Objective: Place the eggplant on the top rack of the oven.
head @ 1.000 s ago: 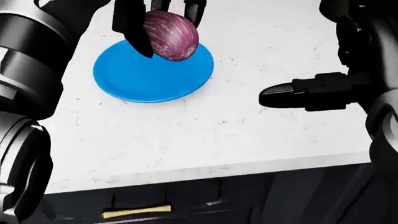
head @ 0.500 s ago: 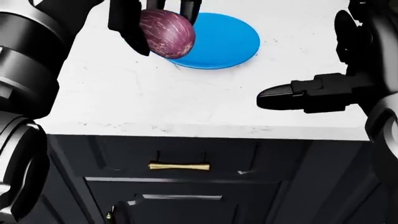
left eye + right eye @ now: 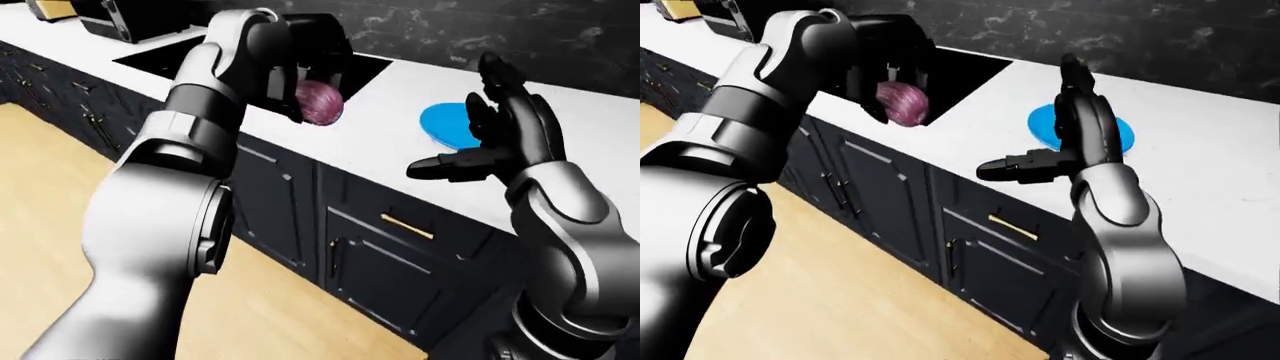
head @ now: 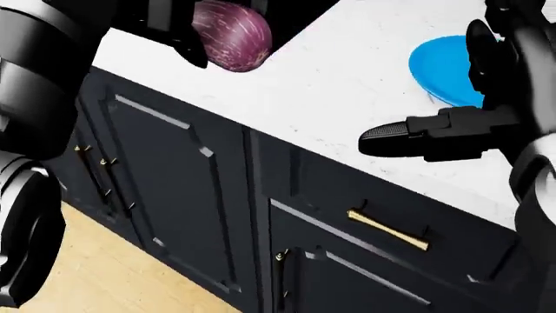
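Observation:
The purple streaked eggplant (image 4: pixel 230 34) hangs in the air over the edge of the white counter (image 4: pixel 347 78), and my left hand (image 3: pixel 303 94) is shut on it from above. In the left-eye view it sits over the near right corner of a black recess (image 3: pixel 365 64) set into the counter. My right hand (image 3: pixel 468 133) is open, fingers spread and thumb pointing left, in front of the blue plate (image 4: pixel 441 68), which lies bare on the counter. No oven shows in any view.
Dark cabinet doors and drawers with gold handles (image 4: pixel 386 229) run below the counter. Wooden floor (image 3: pixel 60 172) lies at lower left. A dark appliance (image 3: pixel 140 19) stands on the counter at top left. A dark stone wall (image 3: pixel 1160 37) backs the counter.
The whole picture has shifted: the camera swung left and away from the counter, so the plate slid right and cabinets and floor came into view. The eggplant stays in my left hand.

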Controlling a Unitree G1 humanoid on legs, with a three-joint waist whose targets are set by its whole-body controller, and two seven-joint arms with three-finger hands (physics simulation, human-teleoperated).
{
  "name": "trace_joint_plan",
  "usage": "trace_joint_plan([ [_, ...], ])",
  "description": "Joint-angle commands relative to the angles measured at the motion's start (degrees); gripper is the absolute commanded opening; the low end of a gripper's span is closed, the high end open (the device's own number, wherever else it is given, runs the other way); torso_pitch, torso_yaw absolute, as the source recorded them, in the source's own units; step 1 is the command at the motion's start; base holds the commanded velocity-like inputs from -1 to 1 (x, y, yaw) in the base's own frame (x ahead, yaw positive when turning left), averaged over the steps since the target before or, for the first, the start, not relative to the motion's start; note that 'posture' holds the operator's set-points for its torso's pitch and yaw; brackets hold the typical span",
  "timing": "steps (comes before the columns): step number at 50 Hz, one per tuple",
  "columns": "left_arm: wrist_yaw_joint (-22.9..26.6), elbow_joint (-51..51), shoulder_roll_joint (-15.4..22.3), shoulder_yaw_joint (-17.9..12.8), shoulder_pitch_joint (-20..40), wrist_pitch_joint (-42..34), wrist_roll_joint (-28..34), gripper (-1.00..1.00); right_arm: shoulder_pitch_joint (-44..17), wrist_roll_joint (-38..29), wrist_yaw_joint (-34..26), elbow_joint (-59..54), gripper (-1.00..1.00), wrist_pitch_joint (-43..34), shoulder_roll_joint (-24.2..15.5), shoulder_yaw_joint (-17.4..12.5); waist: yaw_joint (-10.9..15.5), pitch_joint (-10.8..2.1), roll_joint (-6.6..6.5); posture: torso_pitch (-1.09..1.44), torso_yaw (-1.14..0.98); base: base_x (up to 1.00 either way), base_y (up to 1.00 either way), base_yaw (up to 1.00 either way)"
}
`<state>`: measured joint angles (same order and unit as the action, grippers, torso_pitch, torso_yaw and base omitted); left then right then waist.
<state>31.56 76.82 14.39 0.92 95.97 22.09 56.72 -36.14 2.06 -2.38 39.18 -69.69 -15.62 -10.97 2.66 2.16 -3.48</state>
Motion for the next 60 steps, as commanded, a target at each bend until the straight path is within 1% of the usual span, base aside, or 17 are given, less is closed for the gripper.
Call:
trace_joint_plan([
  [1,-0.87,-1.93,0.56,-0.50,2.71,0.05,-0.57,-1.00,-1.28,-0.02,-0.04,1.30,1.00,1.57,-0.84,-0.50,-0.55,-1.75,-0.05,0.00,0.00,0.00,0.00,1.00],
  [3,-0.93,-1.91,0.63,-0.53,2.73,0.13,-0.53,-1.00,-1.36,-0.10,-0.02,0.93,1.00,1.84,-0.82,-0.36,-0.01,-2.21,1.71,0.00,0.00,0.00,0.00,1.00],
  [10,-0.91,-1.96,0.93,-0.57,2.31,0.15,-0.43,-1.00,-1.37,-0.36,-0.04,0.57,1.00,2.13,-0.51,0.13,-0.80,0.10,6.77,0.00,0.00,0.00,0.00,1.00],
  [13,-0.91,-1.96,0.93,-0.61,2.48,0.12,-0.44,-1.00,-1.26,-0.41,-0.19,0.66,1.00,2.17,-0.53,0.08,-1.29,-1.30,11.67,0.00,0.00,0.00,0.00,1.00],
  [14,-0.89,-1.94,0.96,-0.62,2.57,0.06,-0.43,-1.00,-1.24,-0.38,-0.30,0.64,1.00,2.18,-0.59,-0.03,-1.01,-0.64,8.99,0.00,0.00,0.00,0.00,1.00],
  [16,-0.91,-1.98,0.95,-0.64,2.58,0.02,-0.44,-1.00,-1.31,-0.41,-0.34,0.69,1.00,2.06,-0.62,-0.04,-0.45,-0.79,9.67,0.00,0.00,0.00,0.00,1.00],
  [21,-0.82,-1.97,1.07,-0.65,2.49,0.03,-0.43,-1.00,-0.91,-0.55,-0.30,0.69,1.00,2.36,-0.29,0.20,-0.58,-0.89,6.67,0.00,0.00,0.00,0.00,1.00],
  [26,-0.71,-1.92,1.28,-0.68,2.50,0.02,-0.41,-1.00,-1.91,-0.65,-0.40,0.09,1.00,2.10,-0.40,0.35,-1.14,-0.95,2.49,0.00,0.00,0.00,0.00,1.00],
  [28,-0.80,-1.87,1.19,-0.67,2.43,0.00,-0.38,-1.00,-2.01,-0.66,-0.50,-0.05,1.00,2.17,-0.48,0.31,-1.09,-1.77,-0.74,0.00,0.00,0.00,0.00,1.00],
  [29,-0.74,-1.90,1.15,-0.66,2.43,0.00,-0.38,-1.00,-2.05,-0.69,-0.50,0.05,1.00,2.00,-0.50,0.31,-1.05,-2.37,-0.76,0.00,0.00,0.00,0.00,1.00],
  [40,-0.58,-1.87,1.07,-0.68,2.86,-0.08,-0.32,-1.00,-1.05,-0.72,-0.70,0.73,1.00,2.30,-0.32,0.04,-0.89,0.07,6.48,0.00,0.00,0.00,0.00,1.00],
  [43,-0.59,-1.84,1.16,-0.73,2.94,-0.10,-0.34,-1.00,-1.04,-0.74,-0.75,0.36,1.00,2.71,-0.30,0.08,-1.10,-1.35,11.20,0.00,0.00,0.00,0.00,1.00],
  [44,-0.54,-1.85,1.16,-0.72,2.97,-0.16,-0.33,-1.00,-0.79,-0.76,-0.73,0.36,1.00,2.94,-0.20,0.19,-0.85,-1.32,9.43,0.00,0.00,0.00,0.00,1.00],
  [47,-0.55,-1.89,1.21,-0.73,2.91,-0.15,-0.33,-1.00,-0.74,-0.80,-0.70,0.77,1.00,2.53,-0.13,0.22,-0.37,-1.19,9.24,0.00,0.00,0.00,0.00,1.00],
  [55,-0.60,-1.91,1.40,-0.76,2.78,-0.07,-0.35,-1.00,-0.37,-0.93,-0.72,0.59,1.00,3.09,0.08,0.45,-0.89,-0.85,4.02,0.00,0.00,0.00,0.00,1.00],
  [59,-0.50,-1.87,1.68,-0.74,3.09,-0.06,-0.24,-1.00,-0.87,-0.95,-0.75,0.73,1.00,2.51,0.14,0.48,-0.87,-1.83,-1.04,0.00,0.00,0.00,0.00,1.00],
  [60,-0.49,-1.87,1.69,-0.73,3.07,-0.06,-0.22,-1.00,-0.94,-0.99,-0.72,0.58,1.00,2.58,0.17,0.59,-0.58,-1.52,-0.05,0.00,0.00,0.00,0.00,1.00],
])
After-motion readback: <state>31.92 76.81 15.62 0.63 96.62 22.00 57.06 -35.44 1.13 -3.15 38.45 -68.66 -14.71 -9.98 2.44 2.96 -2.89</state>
